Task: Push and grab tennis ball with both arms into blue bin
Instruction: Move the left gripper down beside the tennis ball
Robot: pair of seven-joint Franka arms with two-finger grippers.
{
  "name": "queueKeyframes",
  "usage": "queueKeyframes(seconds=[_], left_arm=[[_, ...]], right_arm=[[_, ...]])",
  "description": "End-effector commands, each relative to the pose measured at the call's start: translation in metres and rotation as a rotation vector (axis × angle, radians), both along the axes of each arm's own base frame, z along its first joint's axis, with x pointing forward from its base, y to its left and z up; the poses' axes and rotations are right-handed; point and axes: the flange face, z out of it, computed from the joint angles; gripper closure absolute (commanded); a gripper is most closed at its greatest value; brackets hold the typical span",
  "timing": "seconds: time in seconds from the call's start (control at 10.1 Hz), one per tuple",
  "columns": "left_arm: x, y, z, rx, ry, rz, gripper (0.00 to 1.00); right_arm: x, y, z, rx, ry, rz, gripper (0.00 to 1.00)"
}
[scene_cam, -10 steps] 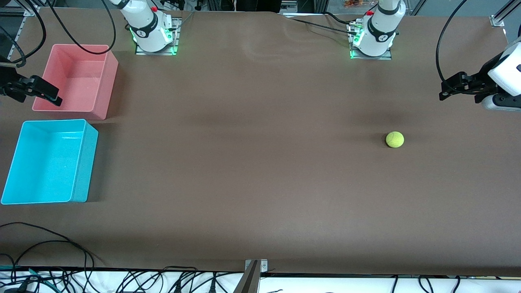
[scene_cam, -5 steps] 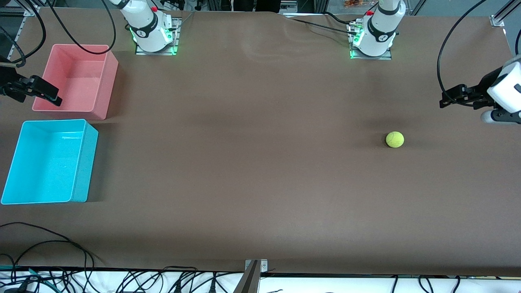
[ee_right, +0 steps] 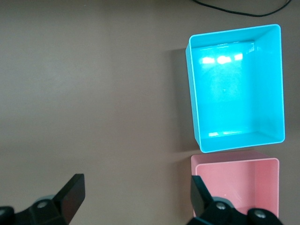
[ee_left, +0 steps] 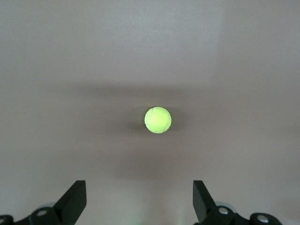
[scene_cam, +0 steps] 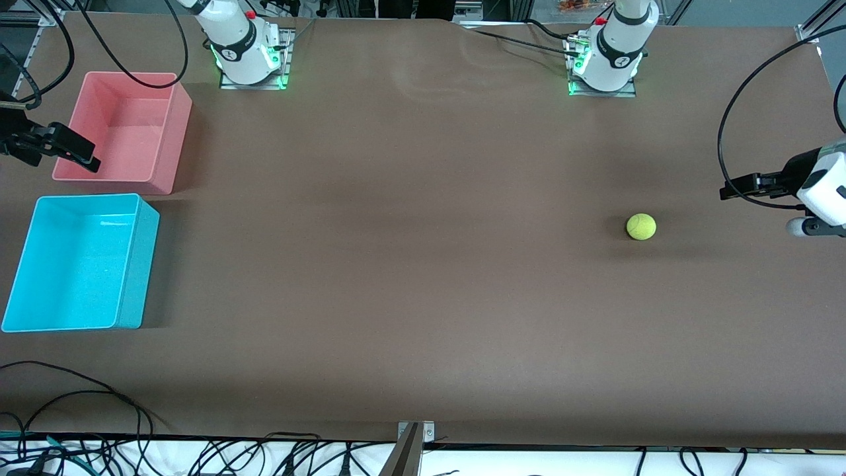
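A matte brown surface [scene_cam: 410, 264] carries a fuzzy yellow-green ball [scene_cam: 641, 226] toward the left arm's end, well apart from the smooth cyan bin [scene_cam: 139, 264] at the right arm's end, beside a pink tub [scene_cam: 178, 125]. The left tool [scene_cam: 743, 186], spread, has dropped lower toward the ball, likely lining up a push. The right tool [scene_cam: 82, 157], spread, waits over the pink tub's edge.
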Motion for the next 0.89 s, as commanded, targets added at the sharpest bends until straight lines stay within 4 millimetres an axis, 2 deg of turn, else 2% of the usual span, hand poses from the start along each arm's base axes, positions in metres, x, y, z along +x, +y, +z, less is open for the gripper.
queueKeyframes(seconds=[0.0,0.2,0.59,0.79], left_arm=[[0.000,0.005,-0.025,0.023,-0.015,-0.001,0.00],[0.000,0.017,-0.062,0.026,-0.026,0.010,0.00],[-0.004,0.017,-0.113,0.025,-0.032,0.011,0.00],[-0.012,0.016,-0.148,0.023,-0.026,0.011,0.00]], right_arm=[[0.001,0.000,0.007,0.014,-0.008,-0.011,0.00],[0.002,0.000,0.007,0.014,-0.009,-0.011,0.00],[0.002,0.000,0.007,0.014,-0.009,-0.011,0.00],[0.002,0.000,0.007,0.014,-0.011,-0.011,0.00]])
